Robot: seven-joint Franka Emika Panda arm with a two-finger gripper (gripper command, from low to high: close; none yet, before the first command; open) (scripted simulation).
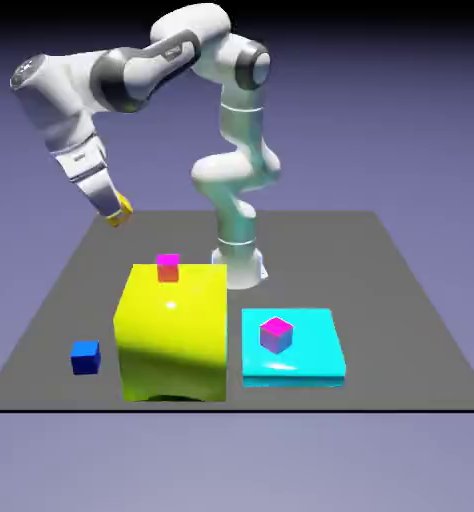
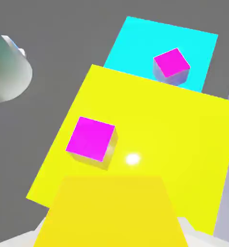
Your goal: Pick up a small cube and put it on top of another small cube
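Up close, your gripper [image 1: 115, 211] is clamped on the small cube [image 2: 111, 212], which hides both fingertips in the hand view. Beyond, a magenta cube [image 2: 91, 138] tops the yellow block [image 1: 173, 335]; farther off, another small cube [image 1: 275, 334] sits on the cyan slab [image 1: 316, 350].

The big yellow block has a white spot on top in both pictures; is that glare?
Likely glare: in the exterior view the glossy yellow block shows a bright spot just below the magenta cube with a red side; in the hand view a white glint sits beside that cube.
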